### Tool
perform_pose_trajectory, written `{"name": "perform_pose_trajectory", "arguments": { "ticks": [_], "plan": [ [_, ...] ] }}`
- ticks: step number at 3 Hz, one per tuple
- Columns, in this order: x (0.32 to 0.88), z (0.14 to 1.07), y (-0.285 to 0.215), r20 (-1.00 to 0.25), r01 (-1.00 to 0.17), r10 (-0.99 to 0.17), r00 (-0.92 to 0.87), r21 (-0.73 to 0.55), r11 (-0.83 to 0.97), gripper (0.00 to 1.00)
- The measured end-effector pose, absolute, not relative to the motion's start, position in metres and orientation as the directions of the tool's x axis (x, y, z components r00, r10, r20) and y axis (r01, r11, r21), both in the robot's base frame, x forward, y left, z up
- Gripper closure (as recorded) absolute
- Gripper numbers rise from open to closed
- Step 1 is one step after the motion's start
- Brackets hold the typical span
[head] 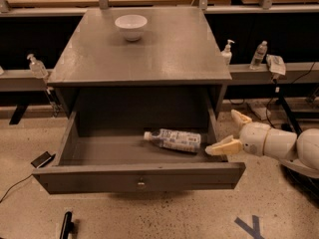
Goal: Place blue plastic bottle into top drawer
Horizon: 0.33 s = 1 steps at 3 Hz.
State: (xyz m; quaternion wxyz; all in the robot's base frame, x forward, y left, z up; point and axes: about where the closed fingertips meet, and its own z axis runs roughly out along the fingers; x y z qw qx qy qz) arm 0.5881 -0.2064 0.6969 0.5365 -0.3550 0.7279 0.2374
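- The hand (231, 132) sits at the right side of the open top drawer (99, 176), outside its right wall, with its two fingers spread wide and nothing between them.
- Its lower finger (223, 147) reaches over the drawer's right wall near the front corner; the upper finger (240, 117) points up and away.
- The blue plastic bottle (173, 139) lies on its side on the drawer floor, white cap to the left, near the lower finger but apart from it.
- The drawer is pulled fully out below the grey surface (139, 59).
- A white bowl (131, 26) stands at the back of that surface.
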Motion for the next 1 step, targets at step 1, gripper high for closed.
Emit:
{"name": "perform_pose_trajectory", "arguments": {
  "ticks": [1],
  "plan": [
    [0.5902,0.6967,-0.2007,-0.949,-0.778,-0.267,-0.169,-0.038,0.627,0.0]
  ]
}}
